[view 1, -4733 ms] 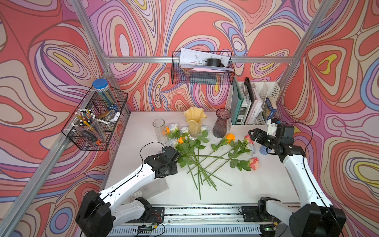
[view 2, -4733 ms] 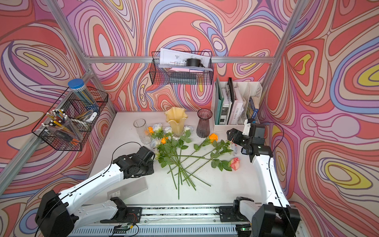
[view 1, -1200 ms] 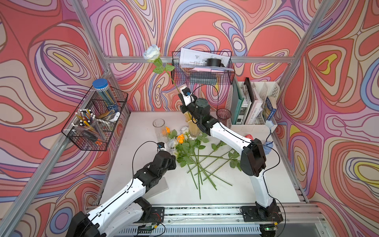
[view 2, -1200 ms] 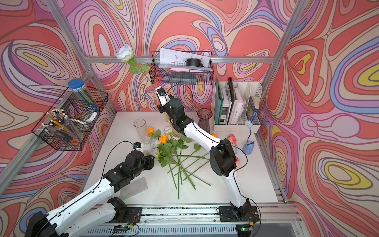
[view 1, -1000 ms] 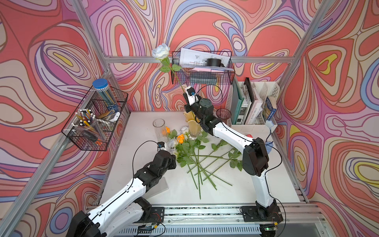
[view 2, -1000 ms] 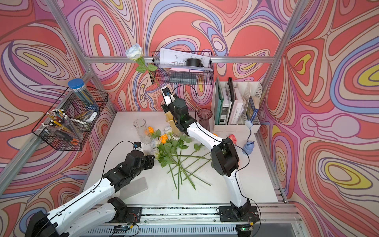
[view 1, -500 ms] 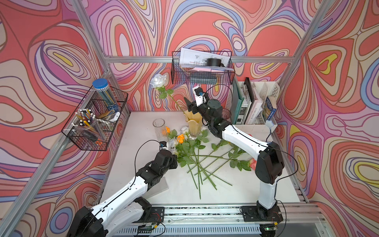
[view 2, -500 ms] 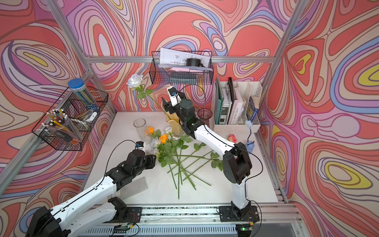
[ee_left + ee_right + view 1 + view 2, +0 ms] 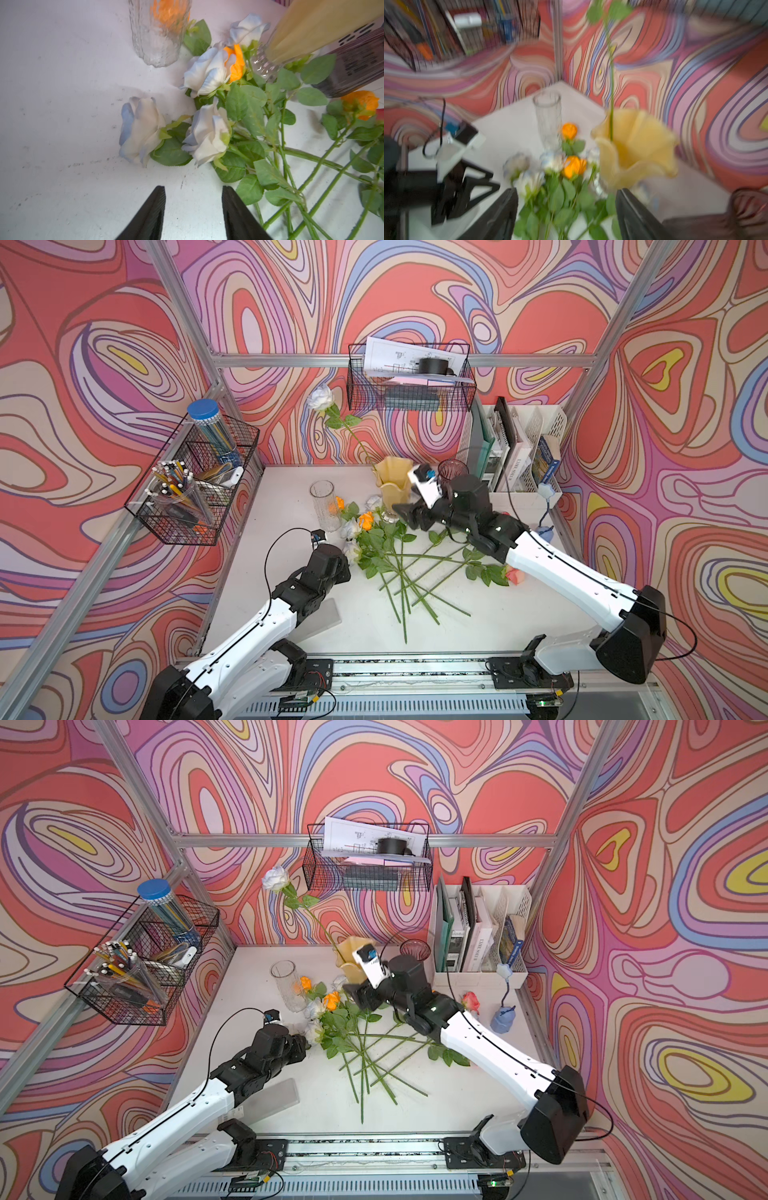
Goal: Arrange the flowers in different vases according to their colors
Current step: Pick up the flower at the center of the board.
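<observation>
Right claw (image 9: 565, 190) is spread wide and pinching nothing, hanging high over the leafy end of the pile of roses (image 9: 390, 549). Just past its tips stands the yellow vase (image 9: 388, 485), creamy with a wavy flared rim. One white rose (image 9: 321, 398) is in it. The long green stem goes down inside the rim and leans away from the claw toward the back wall. The head sits way up above the vase, white with a bluish tint, with a couple of leaves just under it. (The right wrist view is pretty smeared, but the stem in the vase is plain enough.)

The purple vase (image 9: 452, 469) is next to the yellow one, behind that claw's wrist, so only its ribbed rim shows in both top views.

Left claw (image 9: 193, 187) has its fingers apart too, nothing between them, over bare worktop (image 9: 291, 506). Just ahead of its tips two white-blue rose heads (image 9: 141, 128) lie on their sides with leaves tucked under them. Further ahead the clear ribbed vase (image 9: 158, 31) stands upright, with an orange rose (image 9: 168, 12) showing through the glass. A pink rose (image 9: 515, 574) lies right beside the right forearm, well back from that claw.
</observation>
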